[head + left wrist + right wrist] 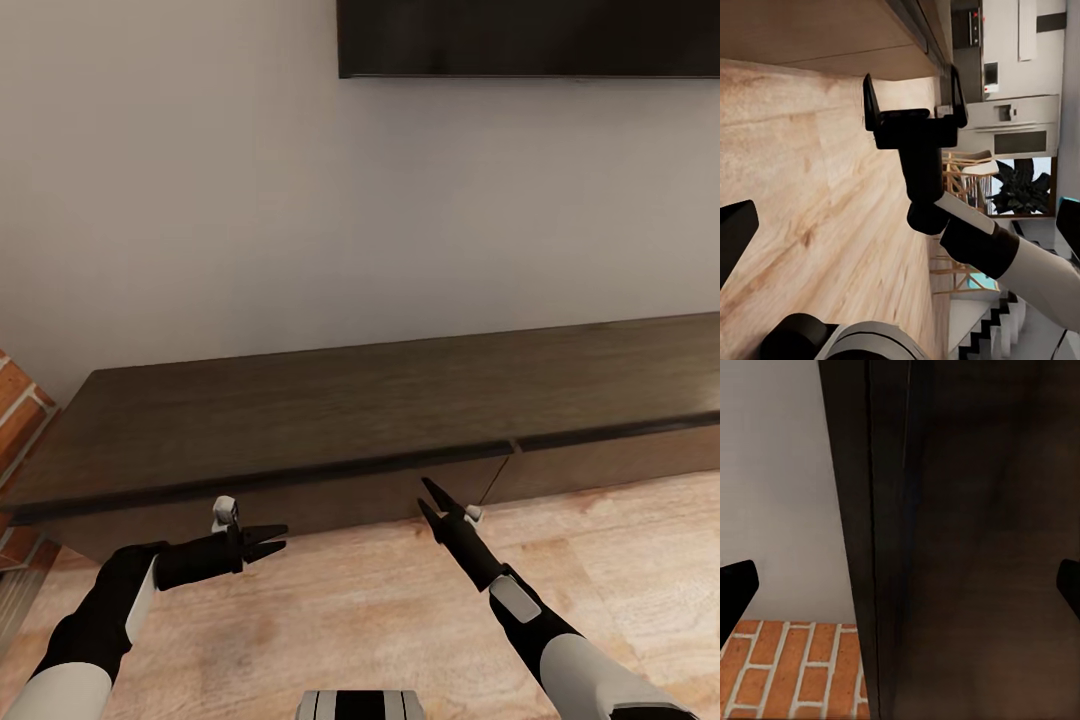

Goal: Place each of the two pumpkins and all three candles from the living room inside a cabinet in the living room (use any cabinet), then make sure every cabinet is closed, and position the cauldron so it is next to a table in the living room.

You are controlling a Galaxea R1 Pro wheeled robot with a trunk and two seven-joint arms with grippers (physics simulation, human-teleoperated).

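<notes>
A pale grey wall (200,200) takes up most of the head view, with the lower edge of a dark flat screen (530,40) mounted high on it. Below runs the wooden floor (350,620), light planks with a visible grain.

The cabinet (350,420) stands against the wall: a long, low, dark-brown unit with a flat bare top and plain front panels. A seam between two front panels sits near the middle of the view, and both panels lie flush under the top's edge, so the fronts look shut. At the cabinet's left end a strip of red brick (20,410) shows beside it.

Both arms reach forward over the floor toward the cabinet front. The right tool (432,505) points up and away at the front panel, close to the seam, its two black fingers parted with nothing between them. The left wrist view shows this same right tool (915,94) from the side, fingers spread wide just below the cabinet's overhanging edge. The right wrist view looks along the dark cabinet face, with brick and wall beside it, and the fingertips (735,585) sit far apart at the picture's edges.

The left tool (268,540) hangs low in front of the cabinet's left panel, pointing sideways toward the right arm, its fingers also parted and empty.
</notes>
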